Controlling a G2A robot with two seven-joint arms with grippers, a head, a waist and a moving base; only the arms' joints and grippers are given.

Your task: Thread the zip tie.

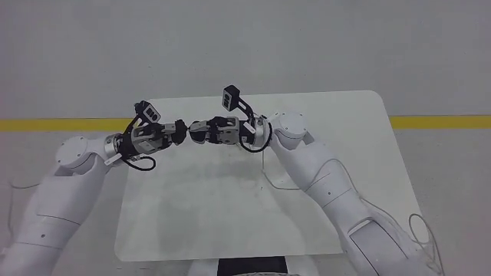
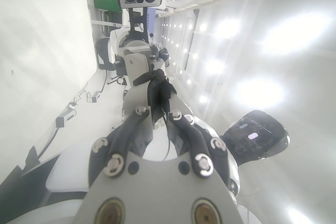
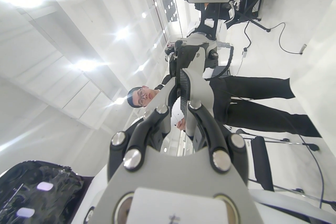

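Above the back left part of the white table (image 1: pixel 322 199) my two grippers meet tip to tip. The left gripper (image 1: pixel 178 132) comes from the left and the right gripper (image 1: pixel 196 131) from the right, with the black zip tie (image 1: pixel 187 132) between them. In the left wrist view my left gripper (image 2: pixel 158 83) is shut on the black zip tie (image 2: pixel 160 93), and a flat end of the tie sticks out sideways across the other gripper's white finger. In the right wrist view the right gripper (image 3: pixel 181 78) has its fingers pressed together, and the tie itself is hidden between them.
The table's front and right parts (image 1: pixel 230 222) lie bare below the arms. A thin cable (image 1: pixel 265 170) hangs by the right arm. Yellow floor lines (image 1: pixel 430 121) run behind the table.
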